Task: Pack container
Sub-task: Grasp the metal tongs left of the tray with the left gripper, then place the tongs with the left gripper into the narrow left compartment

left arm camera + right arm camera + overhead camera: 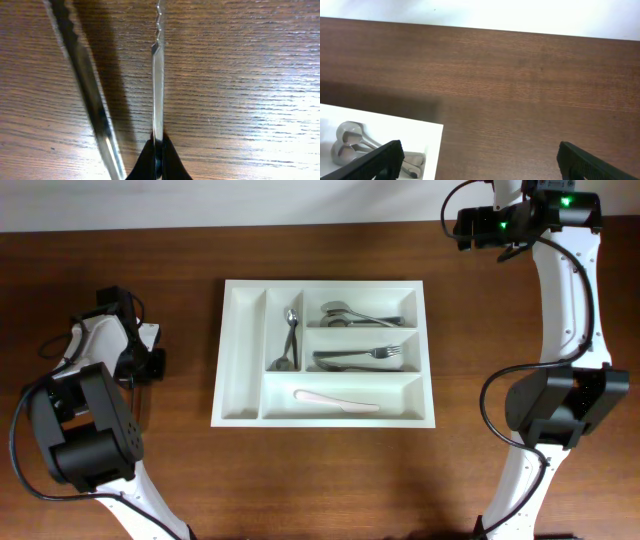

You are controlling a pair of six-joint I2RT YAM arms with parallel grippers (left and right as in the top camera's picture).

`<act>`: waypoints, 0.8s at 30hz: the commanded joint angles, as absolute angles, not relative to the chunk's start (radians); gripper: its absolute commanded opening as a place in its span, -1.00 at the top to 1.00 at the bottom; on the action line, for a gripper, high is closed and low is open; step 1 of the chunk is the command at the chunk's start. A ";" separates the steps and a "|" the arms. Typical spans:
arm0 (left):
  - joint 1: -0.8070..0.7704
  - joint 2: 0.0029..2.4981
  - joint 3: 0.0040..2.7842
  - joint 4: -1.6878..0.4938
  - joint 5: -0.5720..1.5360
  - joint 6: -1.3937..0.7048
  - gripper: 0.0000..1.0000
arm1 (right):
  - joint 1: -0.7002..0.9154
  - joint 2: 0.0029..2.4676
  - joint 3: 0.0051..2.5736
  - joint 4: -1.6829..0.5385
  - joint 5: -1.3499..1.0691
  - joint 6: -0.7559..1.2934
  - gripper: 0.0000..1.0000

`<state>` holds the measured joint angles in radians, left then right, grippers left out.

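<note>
Steel knife [158, 90] is clamped edge-on, blade running straight ahead, in the closed left end effector [156, 152], and the white container [240, 412] is found to its right, its empty upright compartment [245, 340] nearest; the right end effector [480, 162] is spread wide.

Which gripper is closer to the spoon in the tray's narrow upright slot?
Left. The left gripper, shut on a knife, is left of the cutlery tray, level with the spoon; the right gripper hovers beyond the tray's far right corner.

Table [330, 480]: matt wood; container [244, 360]: smooth wht plastic; utensil [158, 100]: shiny metal.
</note>
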<state>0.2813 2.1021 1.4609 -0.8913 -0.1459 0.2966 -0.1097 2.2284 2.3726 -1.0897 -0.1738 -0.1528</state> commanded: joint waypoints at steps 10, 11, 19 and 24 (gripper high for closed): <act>0.220 2.130 1.642 -1.050 -0.117 0.209 0.96 | -0.106 2.223 2.377 -1.088 -0.171 -0.141 -0.98; 0.205 2.130 1.680 -1.074 -0.117 0.209 0.97 | -0.106 2.223 2.377 -1.088 -0.171 -0.141 -0.98; 0.057 2.130 1.925 -1.189 0.039 0.120 0.96 | -0.105 2.223 2.377 -1.088 -0.171 -0.141 -0.98; -0.036 2.130 1.940 -1.149 0.094 -0.037 0.96 | -0.106 2.223 2.377 -1.088 -0.171 -0.141 -0.98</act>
